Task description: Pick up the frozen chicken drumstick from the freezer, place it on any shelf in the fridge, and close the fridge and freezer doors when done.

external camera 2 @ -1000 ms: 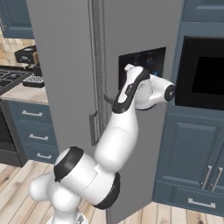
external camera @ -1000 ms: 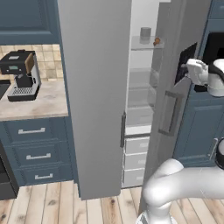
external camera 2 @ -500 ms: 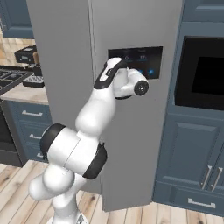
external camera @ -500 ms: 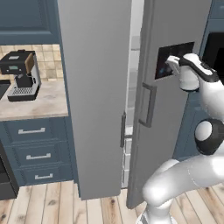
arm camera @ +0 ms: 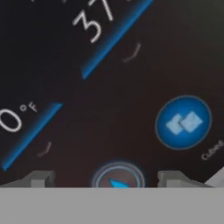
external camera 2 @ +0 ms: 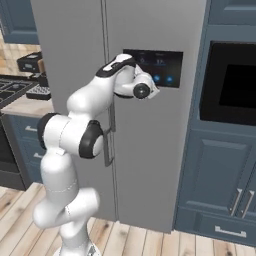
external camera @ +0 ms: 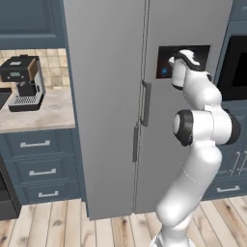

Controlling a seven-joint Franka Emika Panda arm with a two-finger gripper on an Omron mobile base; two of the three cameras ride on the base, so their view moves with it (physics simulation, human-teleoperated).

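Blue cabinet fronts (external camera 2: 227, 170) and pale wood flooring frame the fridge and freezer doors (external camera: 111, 96), flat matte grey slabs with bar handles, which we see shut at frame centre. Our gripper (arm camera: 105, 178), fingertips spread and empty, presses against the glossy dark dispenser panel (external camera 2: 162, 67).
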